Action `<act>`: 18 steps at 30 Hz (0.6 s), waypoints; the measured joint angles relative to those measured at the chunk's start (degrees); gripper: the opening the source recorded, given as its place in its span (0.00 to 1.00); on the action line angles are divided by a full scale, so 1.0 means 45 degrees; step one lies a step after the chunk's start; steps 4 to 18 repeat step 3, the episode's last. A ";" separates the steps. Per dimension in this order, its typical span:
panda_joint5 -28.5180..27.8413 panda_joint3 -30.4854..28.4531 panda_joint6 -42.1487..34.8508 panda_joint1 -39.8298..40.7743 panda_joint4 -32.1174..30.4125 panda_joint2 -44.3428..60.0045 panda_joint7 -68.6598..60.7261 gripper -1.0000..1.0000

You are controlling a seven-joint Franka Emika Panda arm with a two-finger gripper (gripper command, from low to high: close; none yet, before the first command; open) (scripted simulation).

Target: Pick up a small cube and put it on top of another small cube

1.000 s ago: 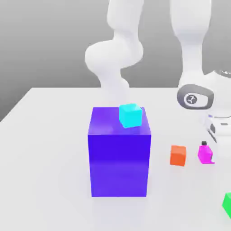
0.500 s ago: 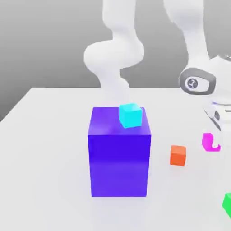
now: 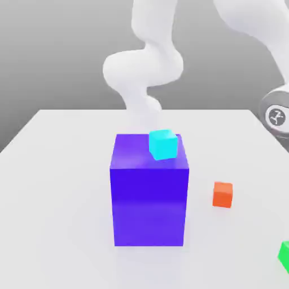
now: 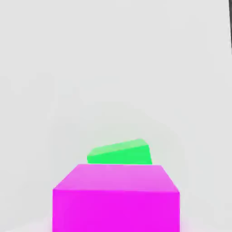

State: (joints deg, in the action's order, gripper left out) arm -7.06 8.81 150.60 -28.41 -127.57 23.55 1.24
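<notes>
The small magenta cube (image 4: 116,199) sits very close in the hand view, well above the white table, and my gripper is shut on it. A green cube (image 4: 120,152) lies on the table beyond it. In the exterior view the arm's wrist (image 3: 276,115) is at the right edge, high above the table. The orange cube (image 3: 223,194) rests on the table, to the exterior view's right of the large blue-violet block (image 3: 149,197).
A cyan cube (image 3: 163,144) lies on top of the blue-violet block near its right side. The green cube (image 3: 285,254) sits at the exterior view's lower right edge. The arm's white links (image 3: 144,68) rise behind the block.
The gripper closed on the magenta cube beside the orange cube and lifted it off the table. Hand and cube have risen and moved out past the exterior view's right edge.
</notes>
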 joint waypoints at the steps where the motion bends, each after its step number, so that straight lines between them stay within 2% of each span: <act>1: 0.0000 0.0000 0.0000 0.0000 0.0000 0.0000 0.0000 1.00; 18: 0.0000 0.0000 0.0000 0.0000 0.0000 0.0000 0.0000 1.00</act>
